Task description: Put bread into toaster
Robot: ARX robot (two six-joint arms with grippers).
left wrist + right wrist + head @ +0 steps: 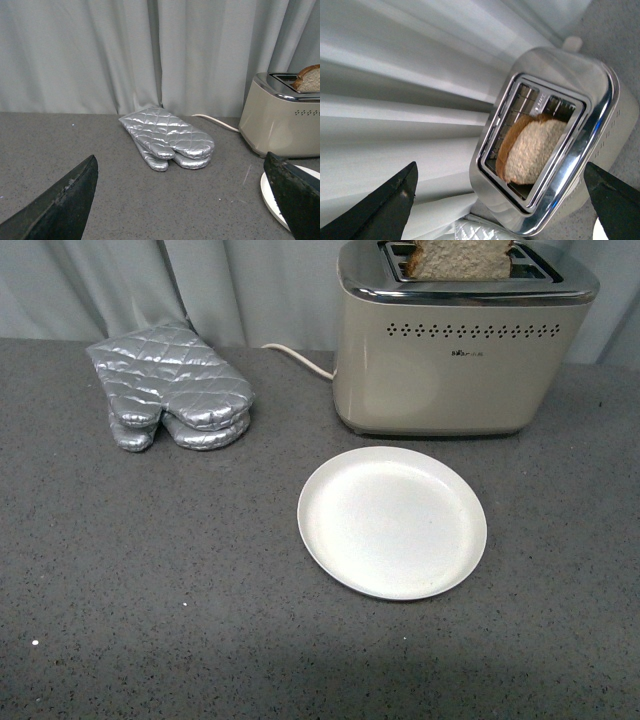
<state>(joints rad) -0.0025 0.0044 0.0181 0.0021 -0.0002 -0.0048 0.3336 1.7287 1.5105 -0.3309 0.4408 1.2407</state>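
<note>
Bread slice (532,150) sitting in the toaster (455,375) slot nearest the robot, top poking out, slightly askew. Right fingers (385,212) hanging spread above it, grasping nothing; left fingers (62,202) likewise released, high over the surface (150,570). Worth lifting straight up, avoiding the chrome rim. Plate (392,522), oven mitts (170,385), cord (300,357) lying clear.

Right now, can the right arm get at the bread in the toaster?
Probably yes. The right gripper hangs above the toaster with its fingers spread wide, and the bread stands out of the slot with nothing over it or between it and the fingers.
</note>
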